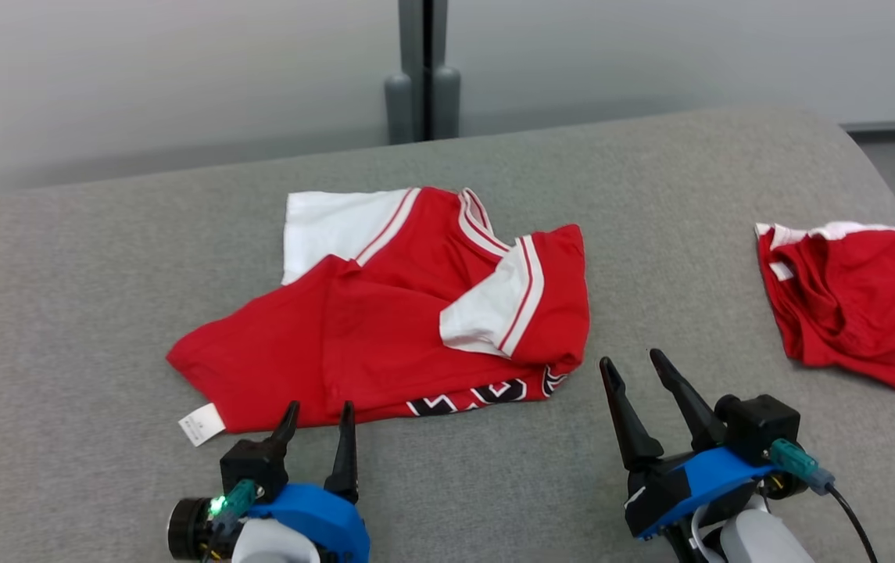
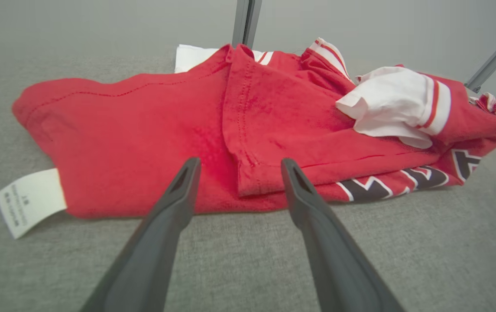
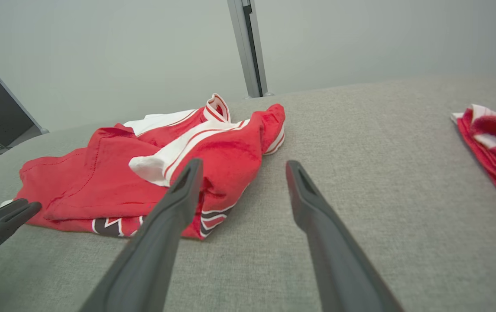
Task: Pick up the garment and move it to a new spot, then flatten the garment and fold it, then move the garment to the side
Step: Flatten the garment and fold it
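Just ahead of the left gripper, whose two dark fingers stand spread with nothing between them, lies the garment, a crumpled red-and-white shirt on the grey padded surface. Its near hem runs crosswise to those fingers, long axis side to side, with the care label off to that gripper's left. Whether the tips touch cloth I cannot tell. The right gripper, likewise spread and empty, sits past the shirt's right end, so the cloth lies forward and to its left. The left arm looks nearer for the pick. A second red garment lies well off to the right.
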`<state>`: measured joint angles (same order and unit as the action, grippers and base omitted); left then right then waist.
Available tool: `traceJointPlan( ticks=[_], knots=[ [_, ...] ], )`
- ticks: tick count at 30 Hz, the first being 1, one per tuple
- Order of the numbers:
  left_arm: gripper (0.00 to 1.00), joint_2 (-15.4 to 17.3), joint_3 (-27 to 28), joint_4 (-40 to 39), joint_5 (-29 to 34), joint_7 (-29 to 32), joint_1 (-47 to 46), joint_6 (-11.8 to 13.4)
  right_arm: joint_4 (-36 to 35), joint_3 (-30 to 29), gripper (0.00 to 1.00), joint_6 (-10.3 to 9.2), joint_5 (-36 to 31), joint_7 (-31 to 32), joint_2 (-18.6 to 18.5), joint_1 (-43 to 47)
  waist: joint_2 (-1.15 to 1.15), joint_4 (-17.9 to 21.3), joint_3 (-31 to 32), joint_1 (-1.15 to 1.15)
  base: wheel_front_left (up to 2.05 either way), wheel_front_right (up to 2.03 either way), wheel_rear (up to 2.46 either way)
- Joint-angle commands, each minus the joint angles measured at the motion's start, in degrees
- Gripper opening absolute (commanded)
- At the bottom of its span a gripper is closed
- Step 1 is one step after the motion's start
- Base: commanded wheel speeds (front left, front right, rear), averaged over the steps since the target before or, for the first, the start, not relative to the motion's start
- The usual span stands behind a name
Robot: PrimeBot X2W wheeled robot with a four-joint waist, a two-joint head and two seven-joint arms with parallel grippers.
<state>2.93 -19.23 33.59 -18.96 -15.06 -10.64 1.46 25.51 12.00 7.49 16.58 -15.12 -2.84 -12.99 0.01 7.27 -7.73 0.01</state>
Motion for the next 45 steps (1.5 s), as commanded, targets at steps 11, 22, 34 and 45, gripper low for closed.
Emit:
traceJointPlan(
  ticks=[11, 22, 34, 45],
  knots=[
    [0.86, -0.03, -2.31, 5.46, -4.83, -0.15, -6.48, 0.95, -0.82, -1.28, 1.00, 0.01, -0.24, -0.03, -0.16, -2.38, -0.01, 2.56, -4.33, -0.01, 0.00, 0.00, 0.00],
    [0.00, -0.02, -1.11, -0.78, -2.95, -0.15, -6.09, 2.55, -1.14, -2.12, 1.00, 0.01, 0.15, -0.03, -0.15, -2.75, -0.01, 0.02, -4.57, -0.01, 0.00, 0.00, 0.00],
    [0.00, -0.04, 5.17, -4.31, 0.30, -0.14, 0.57, 3.70, -1.54, -0.14, 1.00, 0.01, -0.16, -0.03, -0.15, -3.24, -0.01, -6.95, -3.16, -0.01, 0.00, 0.00, 0.00],
    [1.00, -0.04, 0.90, -3.72, -2.78, -0.15, -0.02, 3.99, 1.83, 5.30, 1.00, 0.01, -3.62, -0.03, -0.25, -13.92, -0.01, -11.98, -4.52, -0.01, 0.00, 0.00, 0.00]
  ],
)
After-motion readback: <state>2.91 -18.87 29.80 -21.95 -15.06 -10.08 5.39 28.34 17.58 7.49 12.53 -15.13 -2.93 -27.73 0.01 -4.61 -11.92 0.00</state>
